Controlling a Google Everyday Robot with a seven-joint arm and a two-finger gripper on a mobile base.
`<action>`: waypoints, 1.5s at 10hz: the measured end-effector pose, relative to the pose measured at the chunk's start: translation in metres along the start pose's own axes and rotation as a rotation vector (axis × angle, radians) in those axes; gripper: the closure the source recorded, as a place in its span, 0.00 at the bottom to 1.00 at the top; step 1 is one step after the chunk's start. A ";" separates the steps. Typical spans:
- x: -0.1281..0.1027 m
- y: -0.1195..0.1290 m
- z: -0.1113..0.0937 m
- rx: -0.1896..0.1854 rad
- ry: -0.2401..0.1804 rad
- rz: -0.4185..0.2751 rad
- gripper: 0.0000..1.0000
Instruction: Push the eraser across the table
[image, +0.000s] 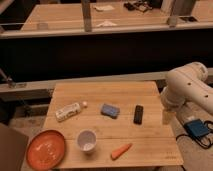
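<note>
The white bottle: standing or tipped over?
Tipped: the white bottle lies flat on the table. The gripper hangs beside the table's right edge.

Warm, yellowish light fills the scene, and it is rather dim overall. The wooden table (100, 92) in the lower middle of the frame is the most evenly lit surface, with only faint, soft shadows close under the things on it. A broad dark band crosses the frame above it. The white arm (187, 87) at the right catches the light strongly. The gripper (167, 118) hangs below it at the table's right edge, pale against the darker floor. The orange plate (46, 148) at lower left shows a weak sheen.
</note>
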 end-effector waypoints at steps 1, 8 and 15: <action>0.000 0.000 0.000 0.000 0.000 0.000 0.20; 0.002 -0.010 -0.001 0.010 -0.010 -0.021 0.38; 0.006 -0.014 0.000 0.006 -0.040 -0.048 1.00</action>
